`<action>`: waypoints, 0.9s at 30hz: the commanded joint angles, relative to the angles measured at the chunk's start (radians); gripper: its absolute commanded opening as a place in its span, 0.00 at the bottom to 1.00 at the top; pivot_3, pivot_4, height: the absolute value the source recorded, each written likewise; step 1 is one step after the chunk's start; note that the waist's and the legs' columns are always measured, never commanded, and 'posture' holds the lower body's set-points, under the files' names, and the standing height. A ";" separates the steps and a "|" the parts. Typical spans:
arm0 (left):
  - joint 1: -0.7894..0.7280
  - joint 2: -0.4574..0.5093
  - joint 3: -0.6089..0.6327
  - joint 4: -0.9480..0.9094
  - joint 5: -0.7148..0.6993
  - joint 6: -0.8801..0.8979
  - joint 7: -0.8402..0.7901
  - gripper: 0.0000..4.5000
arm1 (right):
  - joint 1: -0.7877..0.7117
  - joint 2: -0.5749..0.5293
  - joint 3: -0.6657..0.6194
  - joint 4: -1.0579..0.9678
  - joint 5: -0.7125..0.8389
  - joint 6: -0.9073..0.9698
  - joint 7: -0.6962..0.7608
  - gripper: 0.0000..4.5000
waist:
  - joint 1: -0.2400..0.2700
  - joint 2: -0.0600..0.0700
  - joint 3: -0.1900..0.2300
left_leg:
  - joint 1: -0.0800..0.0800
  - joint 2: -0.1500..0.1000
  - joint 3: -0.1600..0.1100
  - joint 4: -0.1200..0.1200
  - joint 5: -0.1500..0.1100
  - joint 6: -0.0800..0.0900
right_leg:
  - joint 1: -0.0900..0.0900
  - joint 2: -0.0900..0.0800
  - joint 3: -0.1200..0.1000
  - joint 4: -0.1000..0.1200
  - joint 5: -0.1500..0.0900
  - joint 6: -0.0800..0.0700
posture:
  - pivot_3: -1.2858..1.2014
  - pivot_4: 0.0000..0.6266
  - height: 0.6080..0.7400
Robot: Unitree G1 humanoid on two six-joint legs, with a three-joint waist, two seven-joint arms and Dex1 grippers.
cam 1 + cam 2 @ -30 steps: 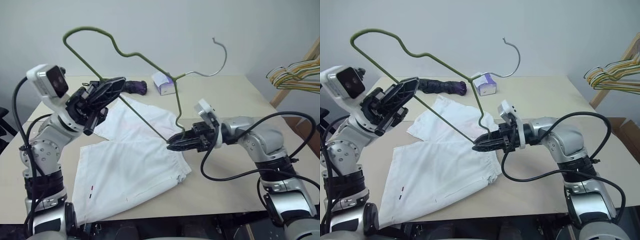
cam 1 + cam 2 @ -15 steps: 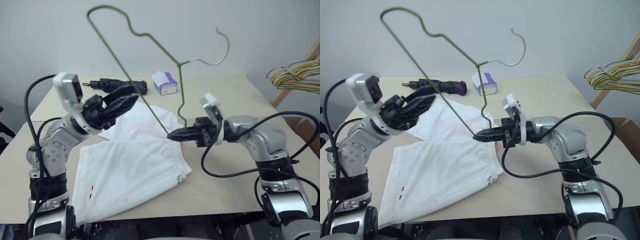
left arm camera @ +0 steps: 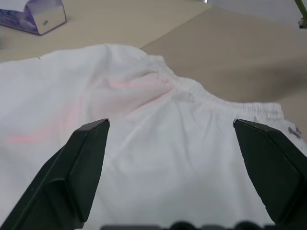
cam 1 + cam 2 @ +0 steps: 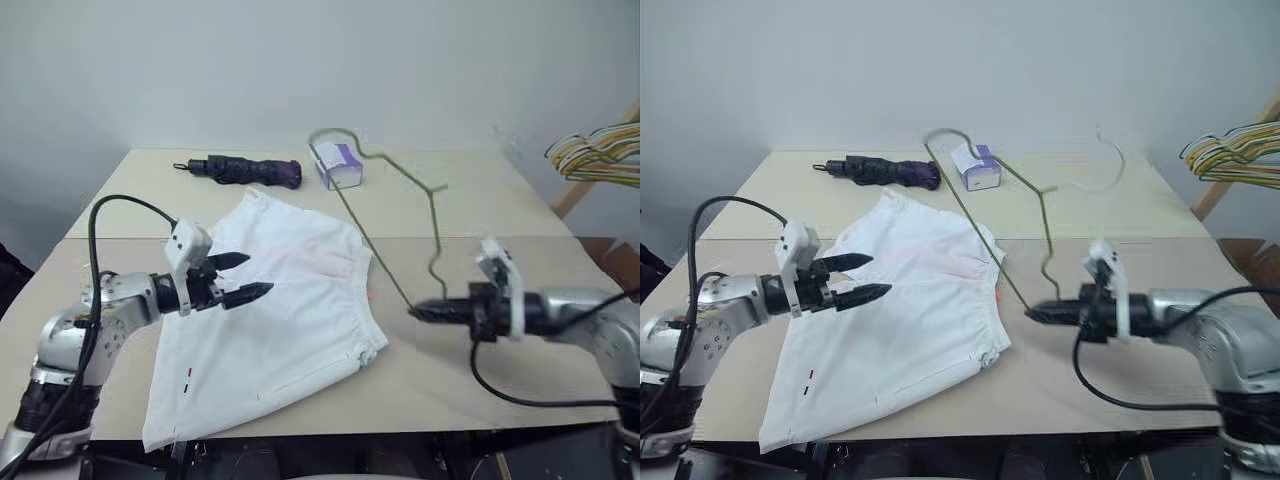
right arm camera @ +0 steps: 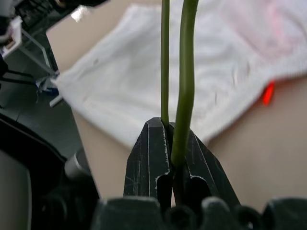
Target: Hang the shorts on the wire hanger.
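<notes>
Handover finished: in the left eye view the thin olive-grey wire hanger (image 4: 392, 235), a second ago raised between both arms, now hangs from the right gripper (image 4: 416, 312) alone, tilted back over the beige table (image 4: 470, 185) beside the flat white cloth shorts (image 4: 275, 310).

Right eye view: left gripper (image 4: 867, 279) has let go, dropped low and stands spread wide over the shorts' upper leg, touching nothing I can confirm. Folded dark umbrella (image 4: 880, 171) and small purple-white box (image 4: 976, 166) lie well behind.

Left wrist view: black fingers (image 3: 79, 170) splayed, gathered waistband ahead between them.

Right wrist view: jaws clenched on two strands of the wire.

Judgement: left arm is freed to take the shorts; threading not yet started.
</notes>
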 commanded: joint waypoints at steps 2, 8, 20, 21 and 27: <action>0.009 0.031 -0.030 -0.075 0.043 -0.054 -0.065 0.99 | 0.007 -0.143 0.057 0.134 0.058 0.176 0.127 0.00 | -0.004 0.000 0.000 | 0.001 0.000 0.000 0.000 0.000 0.000 | 0.001 0.000 0.001 0.000 0.000 0.000 | 0.52 0.00 1.00; -0.003 0.016 -0.060 -0.081 0.083 -0.053 -0.066 0.99 | -0.002 -0.196 0.212 0.338 -0.028 0.191 0.195 0.00 | -0.008 0.000 0.000 | 0.001 -0.001 0.000 0.000 -0.001 0.001 | 0.001 0.000 0.002 -0.001 0.000 0.000 | 0.52 0.00 1.00; 0.006 0.010 -0.046 -0.090 0.083 -0.040 -0.074 0.99 | -0.090 -0.147 0.321 0.462 -0.100 0.171 0.241 0.00 | 0.000 0.000 0.000 | 0.000 -0.001 0.000 0.001 -0.001 0.002 | 0.000 0.000 0.002 -0.001 0.000 0.000 | 0.53 0.00 1.00; 0.005 0.010 -0.048 -0.090 0.087 -0.040 -0.073 0.99 | -0.093 -0.142 0.332 0.466 -0.106 0.165 0.246 0.00 | 0.000 0.000 0.000 | 0.000 -0.001 0.000 0.001 -0.001 0.002 | 0.000 0.000 0.002 -0.001 0.000 0.000 | 0.53 0.00 1.00; 0.014 0.011 -0.048 -0.091 0.098 -0.050 -0.074 0.99 | -0.112 -0.109 0.332 0.448 -0.103 0.158 0.257 0.00 | 0.001 0.000 0.000 | 0.000 -0.001 0.000 0.001 -0.001 0.002 | 0.000 0.000 0.002 0.000 0.000 0.001 | 0.53 0.00 1.00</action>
